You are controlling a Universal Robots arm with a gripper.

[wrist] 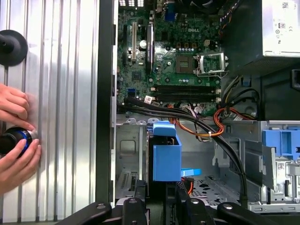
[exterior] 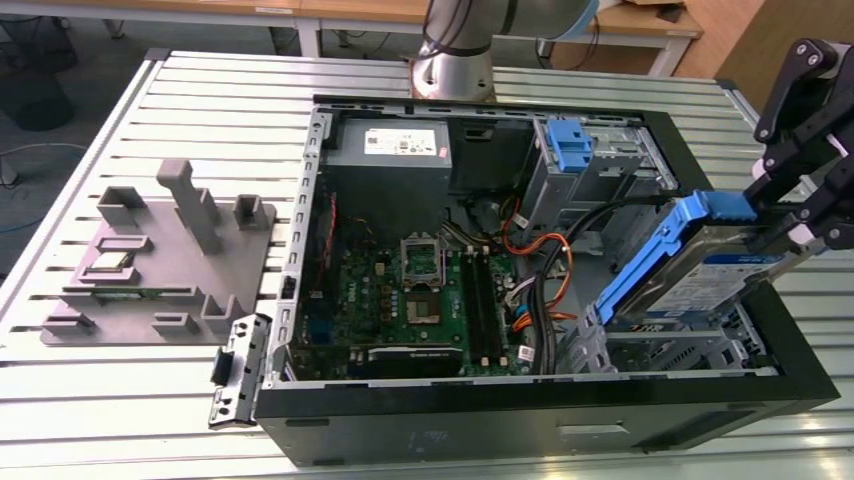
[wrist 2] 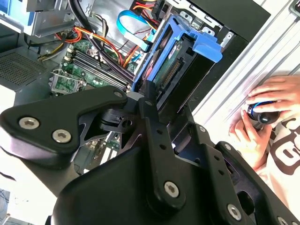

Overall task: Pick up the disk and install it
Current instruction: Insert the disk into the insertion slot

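The disk, silver with blue rails, hangs tilted over the drive cage at the exterior view's right of the open computer case. Its lower end dips into the cage and its upper end points up and out. My black gripper is shut on that upper end. In the second wrist view the disk slopes away from my gripper toward the case interior. The first wrist view has the disk's blue rail end-on just above my gripper, over the cage floor.
Black and orange cables cross beside the cage, next to the motherboard. A grey power-supply box and an upright blue latch sit at the back. A person's hands rest on the slatted table. A grey fixture stands on the exterior view's left.
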